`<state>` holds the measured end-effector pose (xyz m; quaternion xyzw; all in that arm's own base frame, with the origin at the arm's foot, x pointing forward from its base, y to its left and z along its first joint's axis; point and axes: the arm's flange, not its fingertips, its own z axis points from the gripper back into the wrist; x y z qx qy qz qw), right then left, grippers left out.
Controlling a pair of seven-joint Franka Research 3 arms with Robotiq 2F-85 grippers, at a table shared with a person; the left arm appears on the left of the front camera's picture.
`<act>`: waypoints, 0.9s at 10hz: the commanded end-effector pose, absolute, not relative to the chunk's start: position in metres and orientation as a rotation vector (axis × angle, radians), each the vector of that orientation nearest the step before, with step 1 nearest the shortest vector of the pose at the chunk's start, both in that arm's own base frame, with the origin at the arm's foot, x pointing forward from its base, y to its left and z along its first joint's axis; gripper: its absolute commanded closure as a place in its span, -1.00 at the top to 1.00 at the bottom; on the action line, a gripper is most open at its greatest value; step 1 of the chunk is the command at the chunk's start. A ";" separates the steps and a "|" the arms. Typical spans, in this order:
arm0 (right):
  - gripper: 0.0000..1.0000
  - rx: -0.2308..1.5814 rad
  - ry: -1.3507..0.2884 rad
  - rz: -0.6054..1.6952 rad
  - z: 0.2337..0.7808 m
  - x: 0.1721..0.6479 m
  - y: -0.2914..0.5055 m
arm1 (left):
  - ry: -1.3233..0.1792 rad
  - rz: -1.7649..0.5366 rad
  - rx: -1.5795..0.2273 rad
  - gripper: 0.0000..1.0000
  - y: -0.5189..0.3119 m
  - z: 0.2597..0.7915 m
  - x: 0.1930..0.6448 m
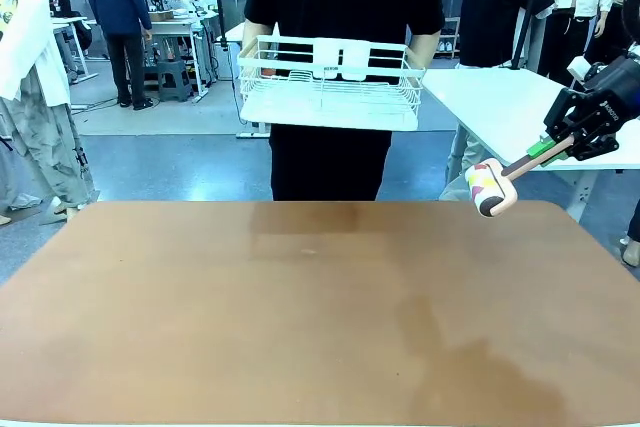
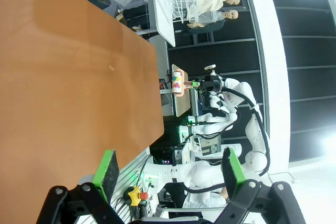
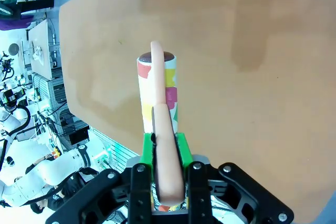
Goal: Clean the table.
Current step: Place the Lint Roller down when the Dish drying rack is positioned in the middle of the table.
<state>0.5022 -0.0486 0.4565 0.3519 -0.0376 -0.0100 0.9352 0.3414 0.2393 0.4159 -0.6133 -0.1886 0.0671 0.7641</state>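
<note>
Reddish-brown table [image 1: 300, 327] lay bare; the right gripper [image 1: 556, 146] clenched a lint roller [image 1: 490, 187] by its handle above the far corner, left gripper [image 2: 170, 171] released.

Front camera faces across the table [image 1: 300, 317] toward a person. Both wrist cameras look along their grippers, sharing that brown tabletop.
</note>
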 end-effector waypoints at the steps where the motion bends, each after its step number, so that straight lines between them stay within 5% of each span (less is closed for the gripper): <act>1: -0.58 0.721 -0.074 -0.032 0.458 0.502 -0.047 | -0.418 0.143 -1.342 1.00 0.240 0.417 0.339; 9: -0.58 0.721 -0.074 -0.032 0.458 0.502 -0.047 | -0.418 0.143 -1.342 1.00 0.240 0.417 0.339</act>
